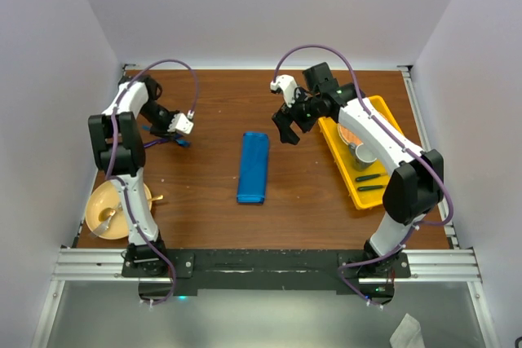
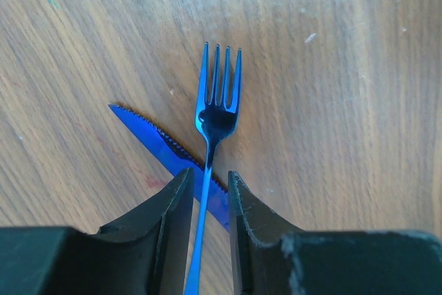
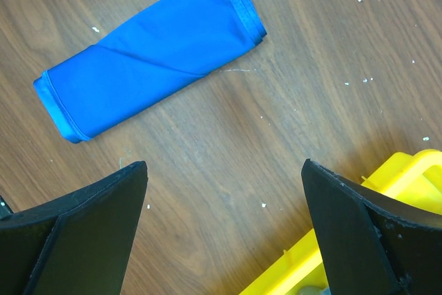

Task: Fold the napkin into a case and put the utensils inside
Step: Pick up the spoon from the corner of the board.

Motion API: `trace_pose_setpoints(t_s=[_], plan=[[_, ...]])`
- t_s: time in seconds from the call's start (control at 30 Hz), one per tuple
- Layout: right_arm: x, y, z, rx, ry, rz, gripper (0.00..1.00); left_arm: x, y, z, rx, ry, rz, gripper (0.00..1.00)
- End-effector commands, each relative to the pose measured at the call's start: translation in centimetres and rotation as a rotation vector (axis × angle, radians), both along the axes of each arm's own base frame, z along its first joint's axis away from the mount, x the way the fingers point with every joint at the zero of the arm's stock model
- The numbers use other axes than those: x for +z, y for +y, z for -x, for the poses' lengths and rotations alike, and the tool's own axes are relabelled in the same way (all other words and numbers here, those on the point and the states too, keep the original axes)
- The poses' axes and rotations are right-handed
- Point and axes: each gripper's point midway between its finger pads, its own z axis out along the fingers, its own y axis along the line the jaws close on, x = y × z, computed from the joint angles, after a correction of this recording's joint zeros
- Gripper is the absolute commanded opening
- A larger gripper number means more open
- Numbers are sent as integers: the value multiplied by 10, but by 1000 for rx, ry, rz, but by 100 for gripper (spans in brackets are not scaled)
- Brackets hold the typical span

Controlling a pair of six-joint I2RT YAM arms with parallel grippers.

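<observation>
Carefully: left fingers (image 2: pixel 173 219) straddle fork (image 2: pixel 217 112) and knife (image 2: pixel 155 139), grip unclear; carry both level to center-frame napkin (image 1: pixel 254 167); right fingers (image 3: pixel 90 226) gape open.

We see the napkin folded into the case (image 1: pixel 254 167), a narrow, flat, bright blue oblong at the middle of the bench (image 1: pixel 310 193), its long axis running near to far. Well to its left lie the utensils (image 2: pixel 207 164): a glossy blue fork (image 2: pixel 217 112) crossing over a serrated knife (image 2: pixel 162 146).

Yellow tray (image 1: pixel 342 165) at right, tan plate (image 1: pixel 98 201) holding gold spoon (image 1: pixel 106 218) front-left
</observation>
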Motion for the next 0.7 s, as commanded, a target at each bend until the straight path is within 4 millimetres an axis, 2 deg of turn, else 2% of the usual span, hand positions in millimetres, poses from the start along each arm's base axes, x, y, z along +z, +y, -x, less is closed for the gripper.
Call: trace_pose_setpoints(t_s=[0.0,0.27,0.47,0.57,0.67], plan=[[18,0,-3,-22,-46,-24,98,-13,-5,-4,-57,-12,-3,31],[17,0,-6,-27,-46,-19,98,-31,-5,-2,-79,-8,-24,28],[13,0,-7,-28,-40,-11,98,-33,-12,7,-108,-4,-22,24],[14,1,-8,-28,-43,-15,98,-32,-16,10,-117,-14,-24,21],[12,1,-9,-29,-41,-12,98,-32,-16,11,-123,-32,-28,13]])
